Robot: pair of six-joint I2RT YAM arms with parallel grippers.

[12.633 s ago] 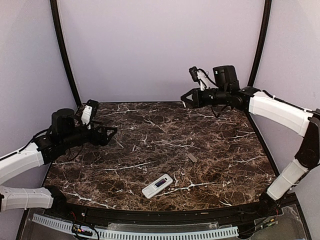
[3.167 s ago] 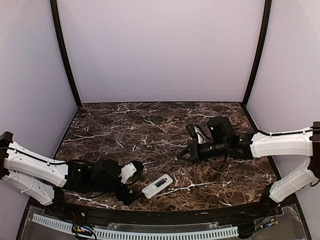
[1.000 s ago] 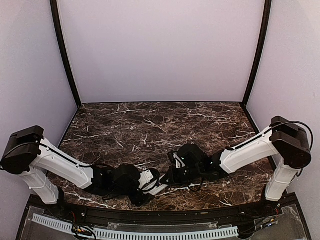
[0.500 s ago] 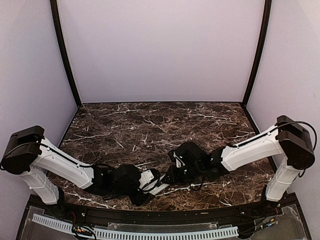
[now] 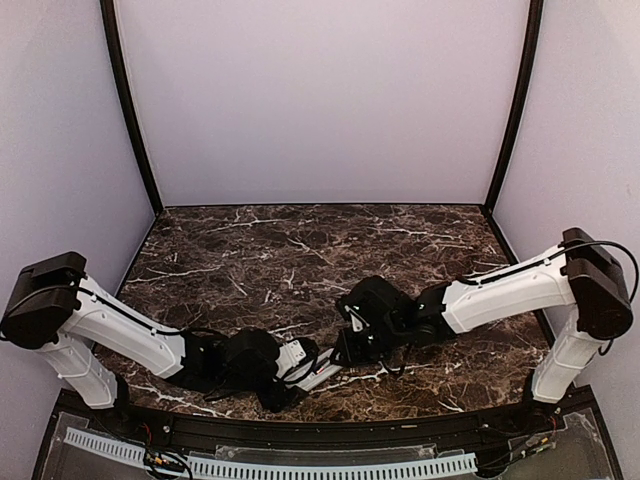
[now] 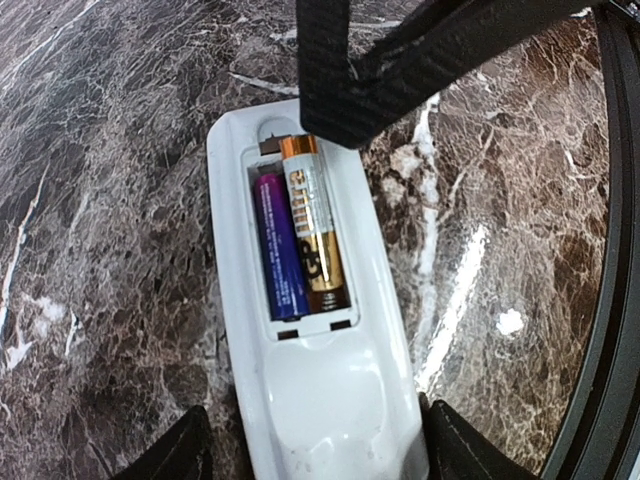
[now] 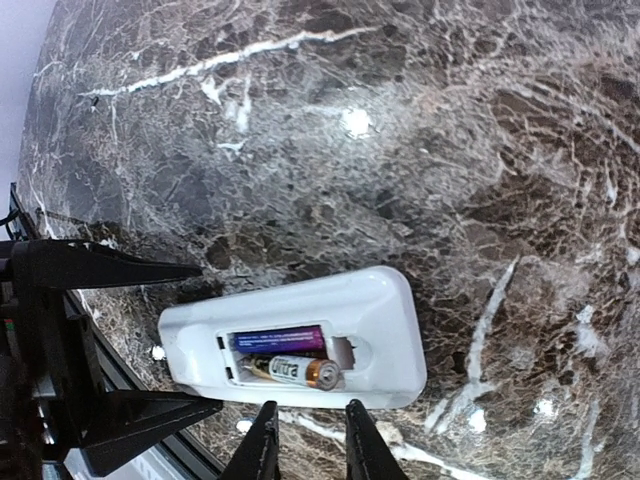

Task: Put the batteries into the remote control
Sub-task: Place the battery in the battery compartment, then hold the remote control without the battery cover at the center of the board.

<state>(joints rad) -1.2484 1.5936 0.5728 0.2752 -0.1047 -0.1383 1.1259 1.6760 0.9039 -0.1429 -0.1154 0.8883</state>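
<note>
The remote control (image 6: 325, 395) lies back-up near the front edge of the marble table (image 6: 100, 150), its bay open with a purple battery (image 6: 280, 245) and a gold battery (image 6: 315, 230) side by side. I judge it a light, stiff, slick shell, apt to skate on polished stone, so best taken by its long edges below the bay. The left gripper (image 6: 322, 445) is spread astride that end, one finger against a side and the other just clear, its arm stretched low. The right gripper (image 7: 312, 440), its arm also low, tips over the remote's bay end — fingers narrowly parted, holding nothing.
</note>
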